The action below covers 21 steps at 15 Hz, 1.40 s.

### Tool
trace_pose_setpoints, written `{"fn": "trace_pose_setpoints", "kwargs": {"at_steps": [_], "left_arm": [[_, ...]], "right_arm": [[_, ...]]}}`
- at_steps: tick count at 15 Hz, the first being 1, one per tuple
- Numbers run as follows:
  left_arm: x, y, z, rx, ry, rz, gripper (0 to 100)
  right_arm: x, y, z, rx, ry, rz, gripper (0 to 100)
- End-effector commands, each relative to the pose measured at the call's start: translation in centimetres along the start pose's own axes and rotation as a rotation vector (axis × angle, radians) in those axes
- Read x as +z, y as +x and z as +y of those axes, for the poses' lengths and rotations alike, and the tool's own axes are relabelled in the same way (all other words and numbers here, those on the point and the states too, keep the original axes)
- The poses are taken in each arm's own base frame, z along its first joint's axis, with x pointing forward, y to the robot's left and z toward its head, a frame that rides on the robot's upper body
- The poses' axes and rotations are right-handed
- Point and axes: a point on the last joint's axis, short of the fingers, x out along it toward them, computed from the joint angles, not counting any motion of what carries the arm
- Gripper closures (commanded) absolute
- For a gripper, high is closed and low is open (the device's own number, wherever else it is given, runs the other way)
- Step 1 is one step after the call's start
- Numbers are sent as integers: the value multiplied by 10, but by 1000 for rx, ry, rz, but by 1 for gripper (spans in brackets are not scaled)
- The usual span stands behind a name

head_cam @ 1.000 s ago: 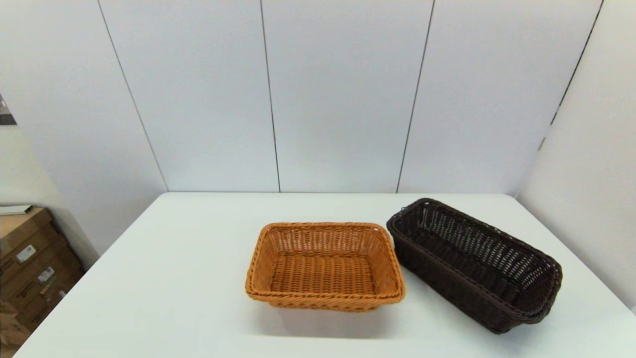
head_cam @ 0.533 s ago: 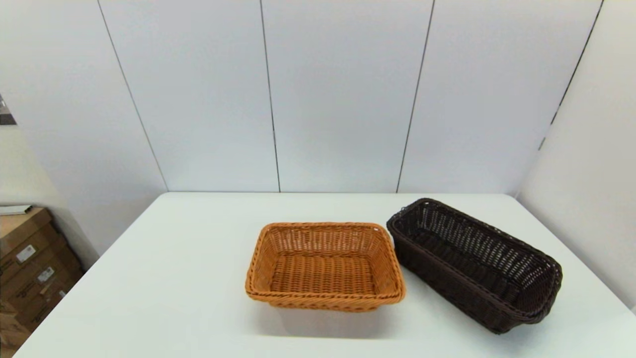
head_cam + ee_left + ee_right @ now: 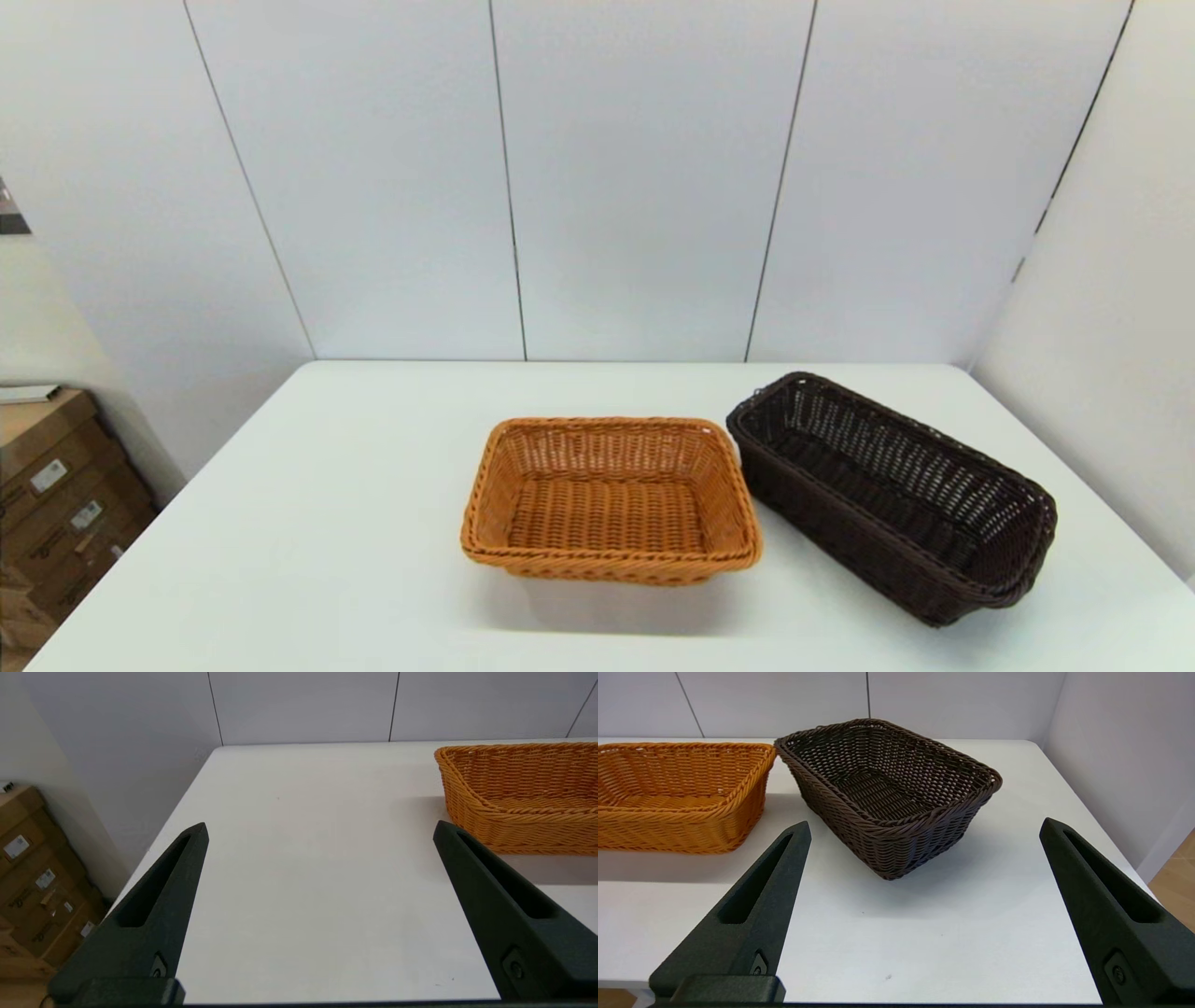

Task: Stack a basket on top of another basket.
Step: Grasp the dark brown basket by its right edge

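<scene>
The left hand (image 3: pixel 320 828) hovered open over the white bench (image 3: pixel 327 523), left of the orange-tan basket (image 3: pixel 611 499). Just right of that basket, nearly touching it, sat the dark brown basket (image 3: pixel 892 495), angled. The right hand (image 3: pixel 924 826) hovered open near the dark basket

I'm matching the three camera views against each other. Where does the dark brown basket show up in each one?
Head view: dark brown basket on the table's right side, set at an angle, right of the orange-tan basket.
Left wrist view: not in it; only the orange-tan basket shows.
Right wrist view: centre, ahead of the open right gripper.
Shared landmark: the orange-tan basket.
</scene>
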Motion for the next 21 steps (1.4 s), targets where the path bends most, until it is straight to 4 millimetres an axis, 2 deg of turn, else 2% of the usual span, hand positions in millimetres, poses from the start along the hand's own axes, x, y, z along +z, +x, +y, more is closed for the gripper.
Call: {"fn": "trace_pose_setpoints", "kwargs": {"at_steps": [1,21], "left_arm": [[-1,0,0,6,-25,3,0],[-1,0,0,4,-28,3,0]], "right_arm": [[0,0,0,0,0,0,0],[4,-1,0,-1,2,-21,0]]}}
